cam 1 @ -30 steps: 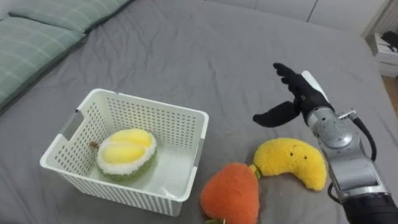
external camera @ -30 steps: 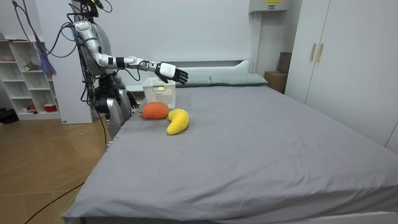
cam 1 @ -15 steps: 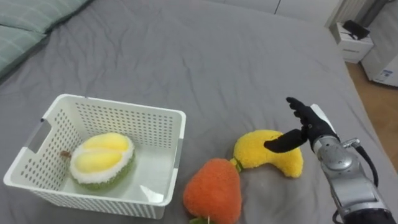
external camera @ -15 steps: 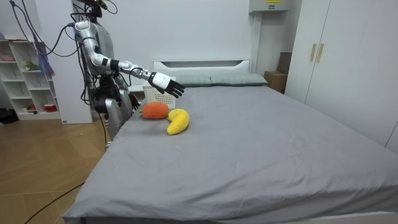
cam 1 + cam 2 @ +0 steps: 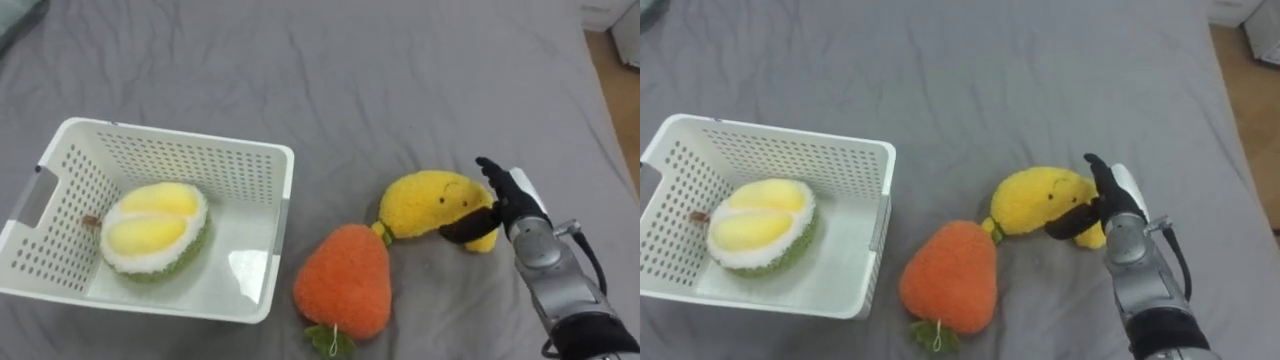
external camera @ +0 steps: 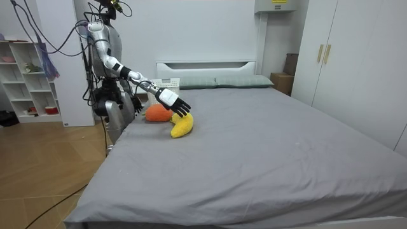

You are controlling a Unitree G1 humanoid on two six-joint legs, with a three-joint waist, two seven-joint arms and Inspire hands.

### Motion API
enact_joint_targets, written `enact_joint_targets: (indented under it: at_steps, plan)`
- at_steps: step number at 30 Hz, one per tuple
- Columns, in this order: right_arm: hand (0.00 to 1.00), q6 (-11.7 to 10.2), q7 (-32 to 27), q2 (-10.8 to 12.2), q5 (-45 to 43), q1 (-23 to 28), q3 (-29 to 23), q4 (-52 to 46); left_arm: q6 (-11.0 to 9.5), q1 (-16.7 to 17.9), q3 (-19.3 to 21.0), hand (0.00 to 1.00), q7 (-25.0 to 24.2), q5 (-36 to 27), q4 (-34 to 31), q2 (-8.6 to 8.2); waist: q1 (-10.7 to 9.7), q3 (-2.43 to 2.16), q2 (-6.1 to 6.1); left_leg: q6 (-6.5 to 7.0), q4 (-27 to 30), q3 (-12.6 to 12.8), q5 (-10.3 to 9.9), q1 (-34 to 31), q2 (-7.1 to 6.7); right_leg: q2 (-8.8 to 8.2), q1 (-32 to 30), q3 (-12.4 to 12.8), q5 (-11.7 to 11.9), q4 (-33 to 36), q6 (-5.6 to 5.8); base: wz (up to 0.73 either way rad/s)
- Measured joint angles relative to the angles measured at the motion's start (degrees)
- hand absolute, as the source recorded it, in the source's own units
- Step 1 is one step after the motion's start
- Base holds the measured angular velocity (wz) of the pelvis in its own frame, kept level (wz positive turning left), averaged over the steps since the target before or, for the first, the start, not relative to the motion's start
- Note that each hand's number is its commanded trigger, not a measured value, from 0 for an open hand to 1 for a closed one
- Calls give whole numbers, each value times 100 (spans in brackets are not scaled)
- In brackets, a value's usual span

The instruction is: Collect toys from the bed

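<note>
Grey bed (image 5: 400, 80) | banana toy (image 5: 428, 203) just below right robot hand (image 5: 512, 205) | hand spread, unclenched, thumb above toy

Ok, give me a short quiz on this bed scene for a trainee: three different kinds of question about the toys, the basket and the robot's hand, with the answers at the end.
1. True or false: the orange plush toy lies inside the white basket.
2. Which toy does the right hand hover above? A: the toy in the basket; B: the yellow banana plush; C: the orange plush toy.
3. Fill in: the white basket holds ___ toy(s).

Key
1. False: it lies on the grey bed, beside the basket.
2. B: the thumb hovers above the banana.
3. One, the durian plush.
</note>
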Motion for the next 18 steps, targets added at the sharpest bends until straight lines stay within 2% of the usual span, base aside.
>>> enact_joint_targets:
  at_steps: [5,8,18]
  plan:
    - [0,-85,-20,-90,-26,-141,224,304,-142,-103,-285,0,-60,-282,256,46,33,15,8,0,0,-7,0,-74,-8,-13,-51,-70,-1,-25,1,3]
    - [0,-123,-23,-216,-63,-292,447,468,-151,-146,-387,0,-125,-290,308,50,45,22,19,-1,0,-7,-1,-98,-3,-12,-67,-109,-1,-26,1,1]
    - [0,-132,-63,-315,-227,-462,562,691,-177,-187,-517,0,-157,-360,321,55,156,22,18,-1,5,-7,0,-171,3,-11,-138,-144,0,-14,1,0]
